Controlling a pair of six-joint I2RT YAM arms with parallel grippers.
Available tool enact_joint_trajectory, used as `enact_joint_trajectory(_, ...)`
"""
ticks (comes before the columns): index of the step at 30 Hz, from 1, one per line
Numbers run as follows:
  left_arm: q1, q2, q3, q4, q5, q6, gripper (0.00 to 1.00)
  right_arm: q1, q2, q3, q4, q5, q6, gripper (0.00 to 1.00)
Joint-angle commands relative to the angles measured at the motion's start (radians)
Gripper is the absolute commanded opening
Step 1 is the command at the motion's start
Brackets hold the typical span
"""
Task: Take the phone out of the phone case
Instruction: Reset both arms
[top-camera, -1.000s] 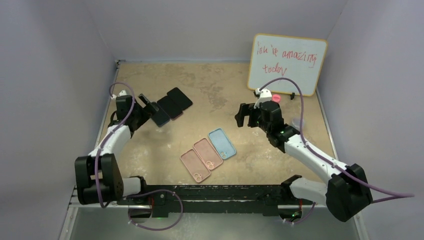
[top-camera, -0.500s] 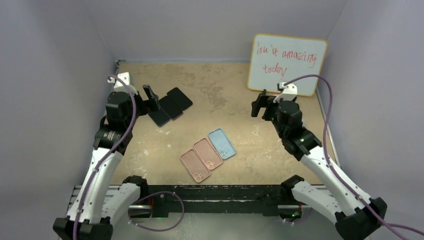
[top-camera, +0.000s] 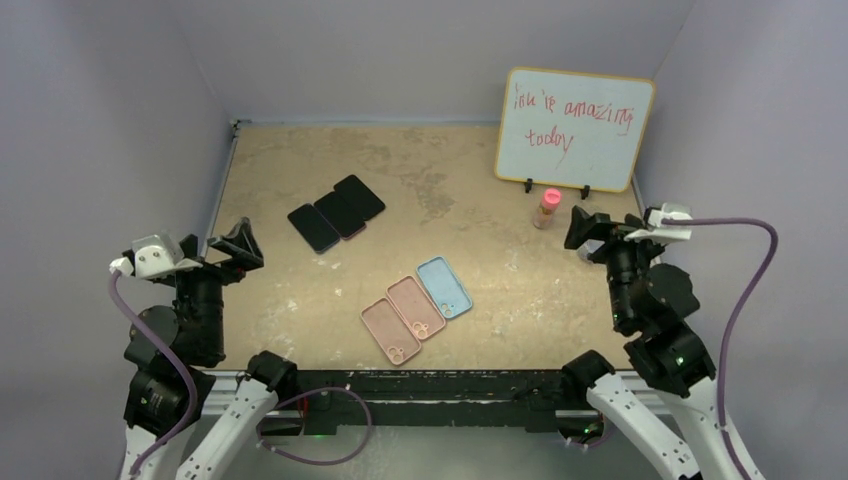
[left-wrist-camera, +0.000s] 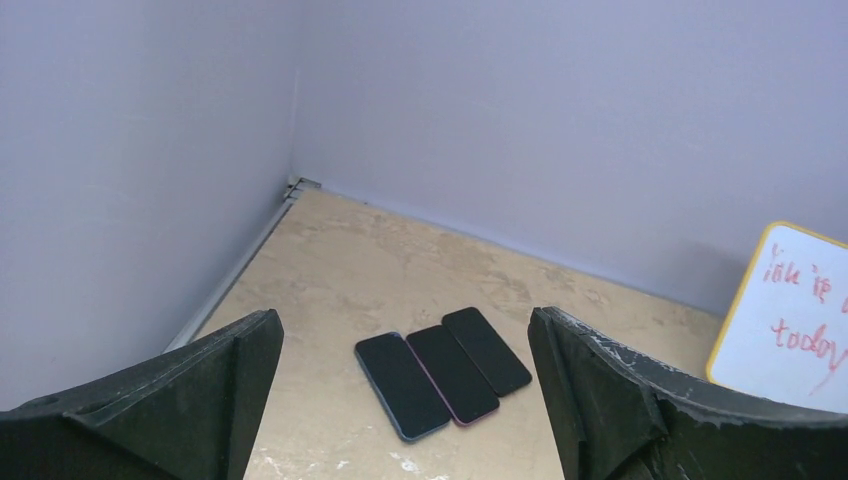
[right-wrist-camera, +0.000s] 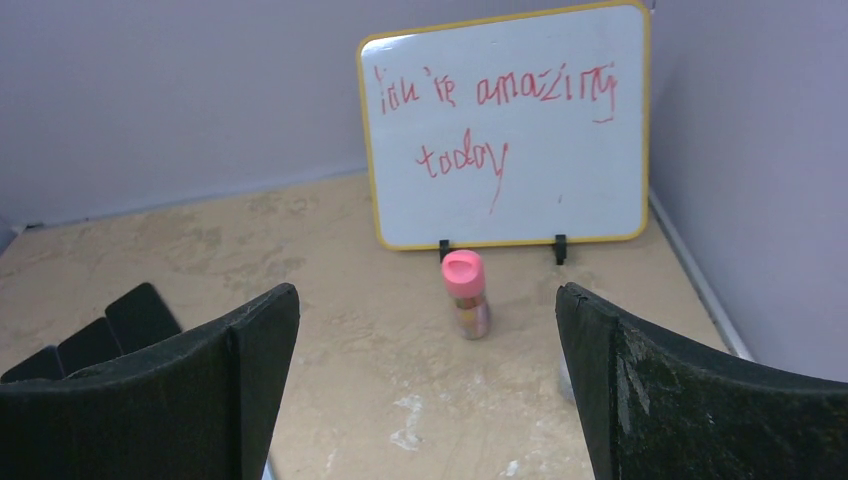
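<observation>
Three dark phones (top-camera: 336, 213) lie grouped far left and three cases (top-camera: 417, 308) near centre, seemingly sorted apart because removal is done. The left gripper (top-camera: 215, 250) and right gripper (top-camera: 592, 230) hover near, fingers spread, empty.

Open table (top-camera: 480, 180) btwn phones (top-camera: 336, 212) & cases (top-camera: 417, 307); bottle (top-camera: 548, 207), whiteboard (top-camera: 575, 128) far right

We take this for a robot lab cell: plain lilac walls (top-camera: 420, 60) box in a tan table (top-camera: 450, 170), a handwritten whiteboard (top-camera: 574, 128) propped behind.
</observation>
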Motion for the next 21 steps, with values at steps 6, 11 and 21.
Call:
enact_joint_trajectory(6,-0.012,-0.102,-0.144,0.103,-0.148,0.027,1.00,-0.002,-0.163,-0.114,0.070,0.099,-0.101,0.99)
enact_joint_trajectory(11,-0.010,-0.114,-0.181,0.140,-0.172,0.028,1.00,-0.002,-0.185,-0.129,0.089,0.119,-0.117,0.99)
enact_joint_trajectory(21,-0.007,-0.043,-0.186,0.158,-0.177,0.032,1.00,-0.002,-0.161,-0.123,0.109,0.114,-0.124,0.99)
